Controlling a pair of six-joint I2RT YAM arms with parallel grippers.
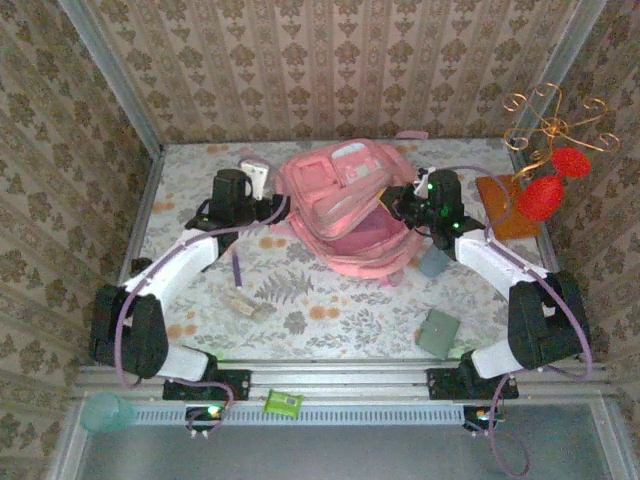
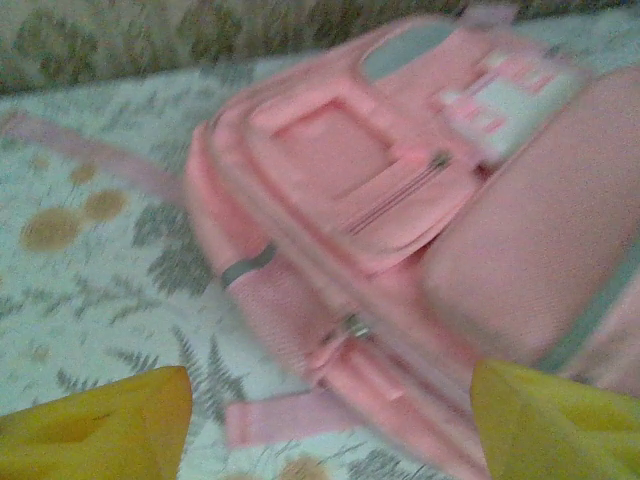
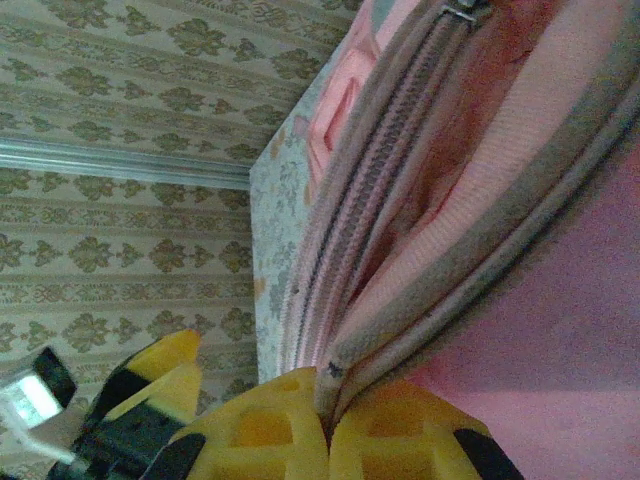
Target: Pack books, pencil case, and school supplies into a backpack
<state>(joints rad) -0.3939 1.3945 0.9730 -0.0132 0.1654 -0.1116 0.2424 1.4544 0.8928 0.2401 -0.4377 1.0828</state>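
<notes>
The pink backpack [image 1: 350,205] lies in the middle of the table with its main mouth gaping toward the arms. My right gripper [image 3: 328,400] is shut on the backpack's zip rim [image 3: 420,300] and stands at its right edge [image 1: 405,205]. My left gripper [image 2: 330,420] is open, its yellow fingertips [image 2: 110,425] wide apart above the backpack's left side [image 2: 330,200] and holding nothing. A thin purple pen [image 1: 237,270] and a small beige block [image 1: 247,305] lie on the cloth near the left arm. An orange stand base [image 1: 503,205] lies at the far right. I cannot tell which thing is the pencil case.
A grey-green flat piece [image 1: 437,333] lies near the right arm's base and a grey-blue one [image 1: 433,262] under its forearm. A pale pink-white thing [image 1: 253,172] sits behind the left gripper. A gold wire stand with red ornaments [image 1: 548,180] stands at the back right.
</notes>
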